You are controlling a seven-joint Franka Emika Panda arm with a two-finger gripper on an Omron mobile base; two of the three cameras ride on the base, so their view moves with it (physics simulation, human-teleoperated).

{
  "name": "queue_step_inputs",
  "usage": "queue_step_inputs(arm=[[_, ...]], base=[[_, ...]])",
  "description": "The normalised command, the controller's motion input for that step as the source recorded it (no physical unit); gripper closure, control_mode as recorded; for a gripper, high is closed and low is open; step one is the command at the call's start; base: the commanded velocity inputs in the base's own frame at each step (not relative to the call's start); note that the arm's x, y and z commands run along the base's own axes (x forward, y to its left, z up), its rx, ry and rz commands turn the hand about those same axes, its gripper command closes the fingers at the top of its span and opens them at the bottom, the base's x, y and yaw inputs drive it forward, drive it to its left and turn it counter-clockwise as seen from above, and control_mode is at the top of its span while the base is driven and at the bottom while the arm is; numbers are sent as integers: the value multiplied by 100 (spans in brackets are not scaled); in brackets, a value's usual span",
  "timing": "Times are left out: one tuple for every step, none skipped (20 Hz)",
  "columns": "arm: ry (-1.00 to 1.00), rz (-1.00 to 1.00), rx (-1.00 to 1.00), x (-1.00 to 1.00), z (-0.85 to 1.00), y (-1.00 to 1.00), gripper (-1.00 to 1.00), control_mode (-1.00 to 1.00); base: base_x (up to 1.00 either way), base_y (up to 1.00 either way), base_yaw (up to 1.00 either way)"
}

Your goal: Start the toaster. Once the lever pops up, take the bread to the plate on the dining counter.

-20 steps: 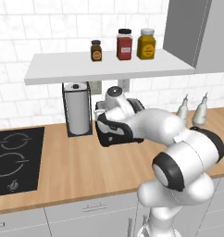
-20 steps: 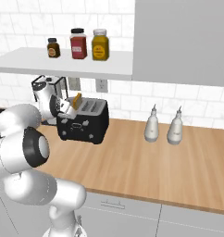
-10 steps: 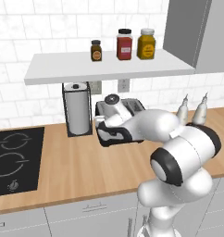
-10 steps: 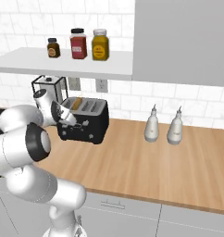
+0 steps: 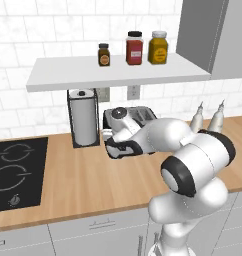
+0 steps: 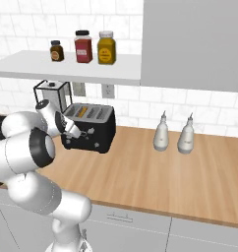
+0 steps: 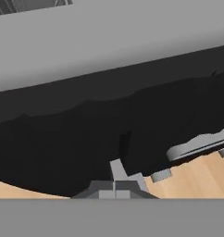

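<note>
- Left base view: your toaster (image 5: 132, 117) sits at the back edge of the worktop (image 5: 83, 175), just right of the paper-towel holder (image 5: 84, 124). The arm covers most of its front, and the gripper is hidden low against that black face. You get three jars on the shelf (image 5: 118, 71): a small dark jar (image 5: 104, 54), a red jar (image 5: 134, 48) and a yellow jar (image 5: 158, 47); contents too small to tell. Two bottles (image 5: 209, 118) stand near the back right, the hob (image 5: 15, 172) at the left edge.
- Right base view: the toaster (image 6: 90, 127) shows its grey slotted top; you can see a slice of bread down in one of the slots. The wrist is pressed to its left front corner.
- Hand view: the fingertips (image 7: 117, 172) are together, nothing between them, right up against the toaster's black wall (image 7: 63, 143). Grey lever-like part (image 7: 197, 144) lies right at them, touching them.
</note>
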Motion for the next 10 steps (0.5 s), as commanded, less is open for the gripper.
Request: queue_step_inputs(arm=[[0,0,0,0,-28,0,100,-100],[2,0,0,0,-27,0,100,-100],[0,0,0,0,-11,0,100,-100],[0,0,0,0,0,0,100,-100],[0,-1,0,0,6,0,100,-100],[-2,-1,0,-1,26,0,100,-100],[-9,0,0,-16,50,0,100,-100],[-13,0,0,-29,58,0,100,-100],[-11,0,0,-39,56,0,100,-100],[-8,0,0,-47,44,-2,100,-100]], base=[[0,0,0],[0,0,0],[0,0,0],[0,0,0],[0,0,0],[0,0,0],[0,0,0],[0,0,0],[0,0,0],[0,0,0]])
